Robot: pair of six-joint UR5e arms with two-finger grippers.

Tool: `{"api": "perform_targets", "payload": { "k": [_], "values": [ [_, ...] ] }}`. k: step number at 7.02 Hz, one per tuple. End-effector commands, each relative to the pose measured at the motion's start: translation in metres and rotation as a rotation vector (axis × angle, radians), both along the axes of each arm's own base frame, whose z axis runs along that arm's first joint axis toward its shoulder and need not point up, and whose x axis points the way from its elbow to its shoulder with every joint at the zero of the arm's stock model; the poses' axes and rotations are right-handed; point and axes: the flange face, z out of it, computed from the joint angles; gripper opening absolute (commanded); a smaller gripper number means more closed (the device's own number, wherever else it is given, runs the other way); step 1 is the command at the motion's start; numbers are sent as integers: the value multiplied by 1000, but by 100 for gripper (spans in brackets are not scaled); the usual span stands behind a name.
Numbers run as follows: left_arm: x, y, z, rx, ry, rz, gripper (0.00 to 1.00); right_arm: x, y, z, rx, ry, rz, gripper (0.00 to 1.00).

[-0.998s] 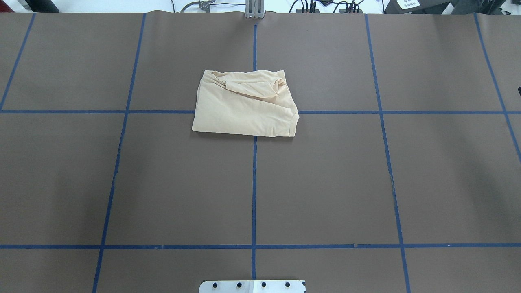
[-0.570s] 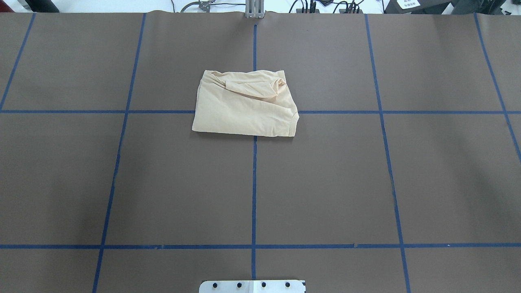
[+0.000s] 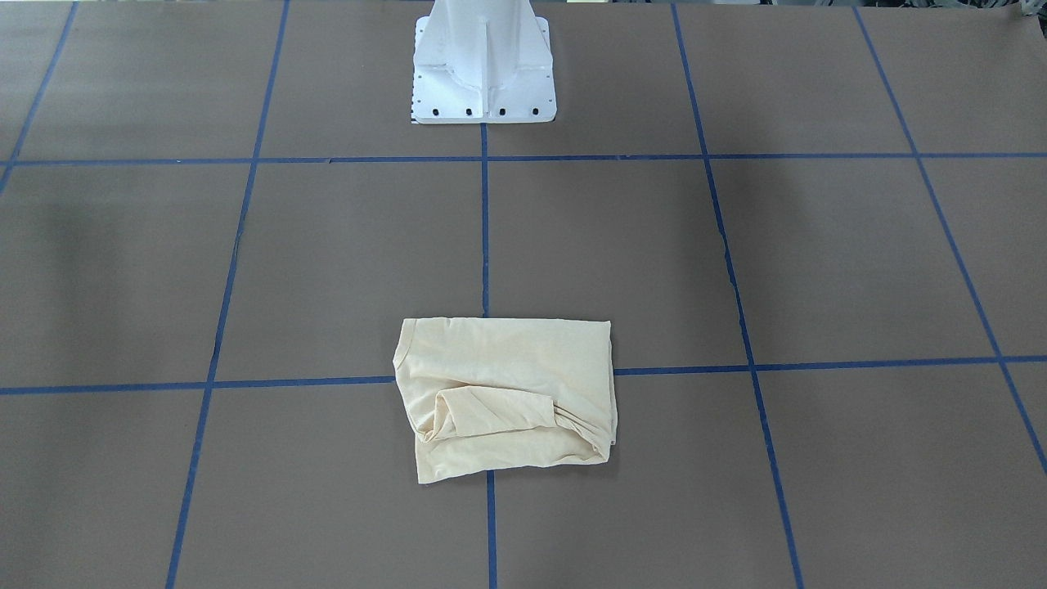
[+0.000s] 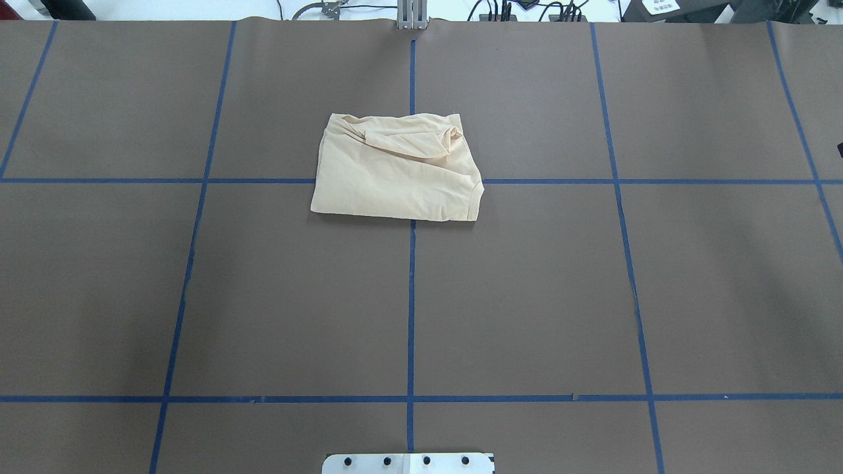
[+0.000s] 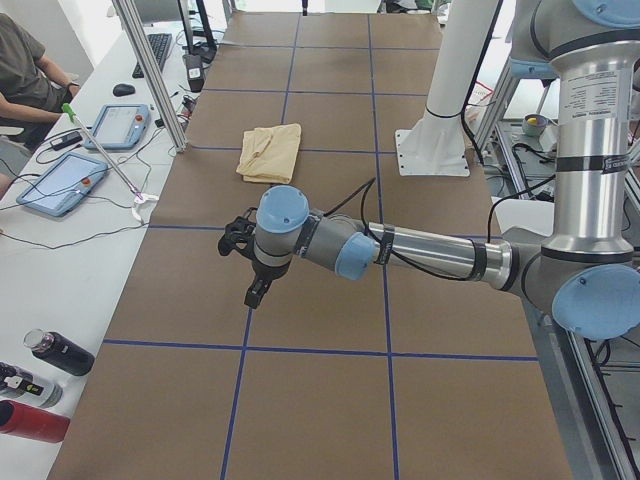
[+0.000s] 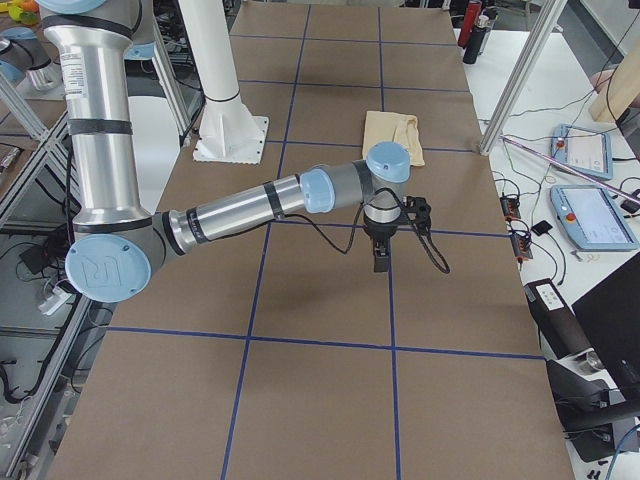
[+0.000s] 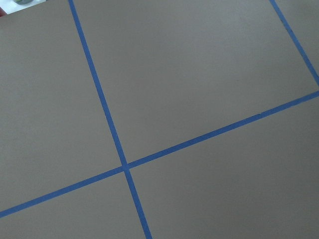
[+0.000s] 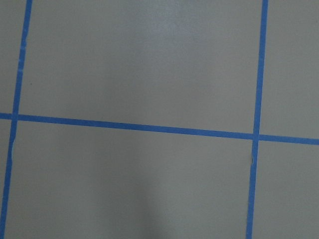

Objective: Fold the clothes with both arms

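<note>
- The table (image 4: 527, 296) is covered with a brown sheet, and blue tape lines (image 4: 411, 296) divide it into big squares.
- The left arm (image 5: 430, 255) reaches out low and almost level over the end of the table on the robot's left. It is well apart from the clothes.
- The right arm (image 6: 240, 210) does the same over the other end, with its forearm nearly level. It is also well apart from the clothes.
- The white pedestal (image 3: 483, 74) stands at the robot's edge of the table, on the middle tape line.
- You find the T-shirt (image 4: 395, 178) in the middle of the table, on the half far from the robot. It is folded into a compact, roughly rectangular packet that lies across a crossing of two tape lines. One sleeve (image 3: 491, 413) lies doubled on top, along the edge far from the robot. Nothing touches it.
- The left tool (image 5: 251, 296) points down above the table. You see it only from the side, so I cannot tell if its jaws are spread or pressed together.
- The right tool (image 6: 380, 262) also points down above the table, and for its jaws I cannot tell either.
- Both wrist cameras show you only brown cover and tape, but for a bit of white surface and objects past the cover's edge in the left one.
</note>
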Motion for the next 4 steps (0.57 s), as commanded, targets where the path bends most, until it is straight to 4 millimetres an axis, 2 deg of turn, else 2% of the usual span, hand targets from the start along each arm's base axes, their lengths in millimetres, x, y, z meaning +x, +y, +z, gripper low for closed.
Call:
{"api": "perform_targets", "payload": {
  "k": [1, 4],
  "values": [
    [0, 0, -1, 3, -2, 0, 100, 0, 4, 3, -10, -3, 0, 100],
    [0, 1, -2, 6, 0, 0, 100, 1, 4, 2, -9, -4, 4, 100]
  ]
}}
